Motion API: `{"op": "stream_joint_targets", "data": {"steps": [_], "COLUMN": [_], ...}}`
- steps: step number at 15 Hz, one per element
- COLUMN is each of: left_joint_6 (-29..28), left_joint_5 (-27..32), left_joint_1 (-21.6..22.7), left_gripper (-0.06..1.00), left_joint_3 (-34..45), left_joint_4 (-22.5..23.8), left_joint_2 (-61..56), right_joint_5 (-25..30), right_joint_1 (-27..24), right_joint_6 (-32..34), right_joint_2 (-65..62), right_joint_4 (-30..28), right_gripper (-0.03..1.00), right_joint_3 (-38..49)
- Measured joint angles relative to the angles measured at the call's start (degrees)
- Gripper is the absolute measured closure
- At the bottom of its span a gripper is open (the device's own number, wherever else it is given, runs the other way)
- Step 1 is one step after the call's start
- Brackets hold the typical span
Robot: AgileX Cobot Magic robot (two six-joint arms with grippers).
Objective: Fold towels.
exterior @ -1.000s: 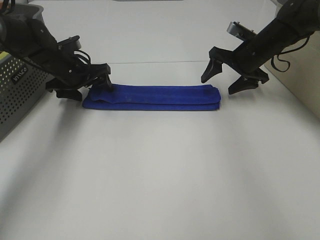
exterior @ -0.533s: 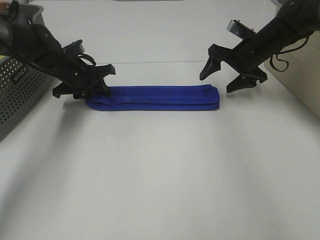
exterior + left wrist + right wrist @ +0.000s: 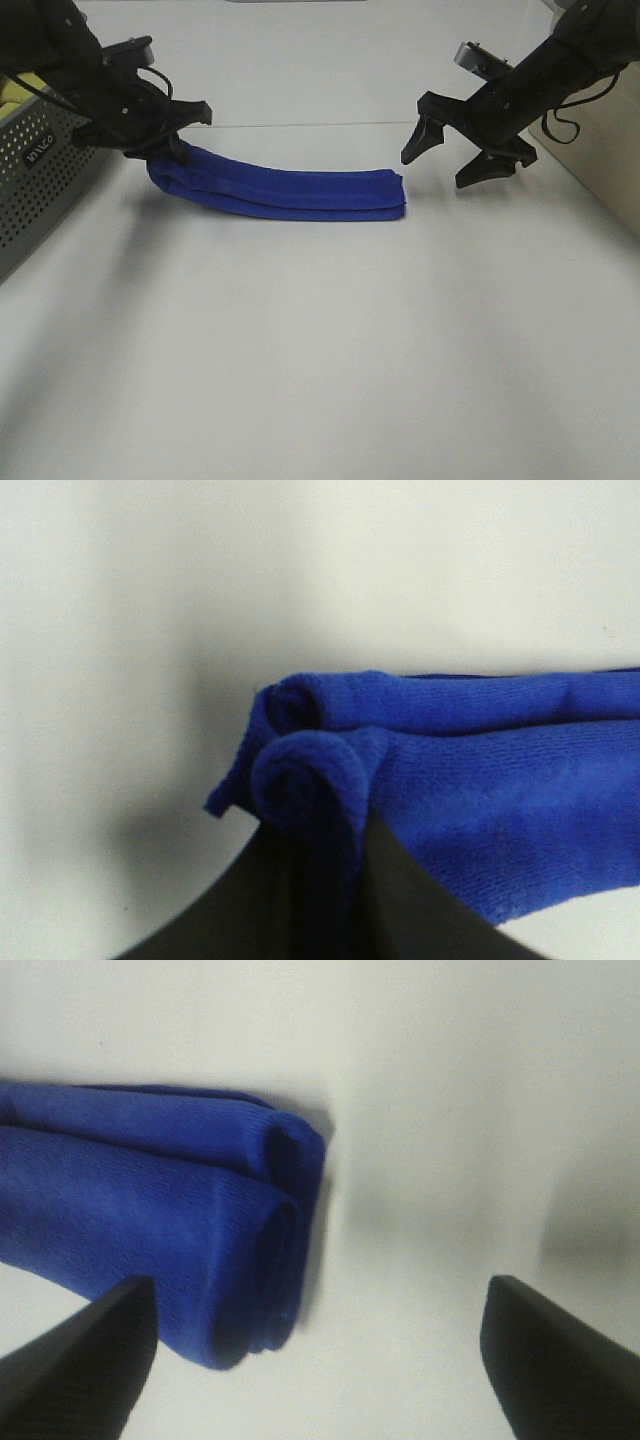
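A blue towel (image 3: 290,190) lies folded into a long narrow strip on the white table (image 3: 320,340). My left gripper (image 3: 165,148) is shut on the towel's left end and holds that end lifted off the table; the left wrist view shows the rolled blue end (image 3: 330,770) pinched between the dark fingers. My right gripper (image 3: 458,156) is open and empty, hovering just right of the towel's right end (image 3: 270,1230), not touching it. Its two dark fingertips (image 3: 80,1360) frame the right wrist view.
A grey perforated basket (image 3: 35,180) stands at the left edge, with something yellow inside. A beige object (image 3: 600,160) sits at the right edge. The table's far edge runs behind the towel.
My left gripper has closed on the towel's left end, lifted it and pulled it left and back, so the whole towel slid left. The right gripper has stayed open in place.
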Motion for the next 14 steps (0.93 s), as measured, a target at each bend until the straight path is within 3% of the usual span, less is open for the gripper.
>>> {"op": "stream_joint_targets", "data": {"steps": [5, 11, 14], "left_joint_6": [-5.21, -13.64, -14.73], "left_joint_5": [13.69, 21.43, 21.89], "left_joint_1": [-0.92, -10.08, -13.01], "left_gripper": [0.85, 0.85, 0.85], "left_joint_3": [-8.19, -23.95, -31.91], "left_joint_4": [3.04, 1.38, -1.38], "left_joint_2": [-3.55, 5.56, 12.55], "right_joint_5": [1.49, 3.55, 4.18], "right_joint_1": [0.0, 0.0, 0.0], "right_joint_6": [1.2, 1.26, 1.26], "right_joint_2": [0.0, 0.0, 0.0], "right_joint_4": [-0.4, -0.57, -0.57], "right_gripper": [0.14, 0.14, 0.14], "right_joint_3": [0.0, 0.0, 0.0]}}
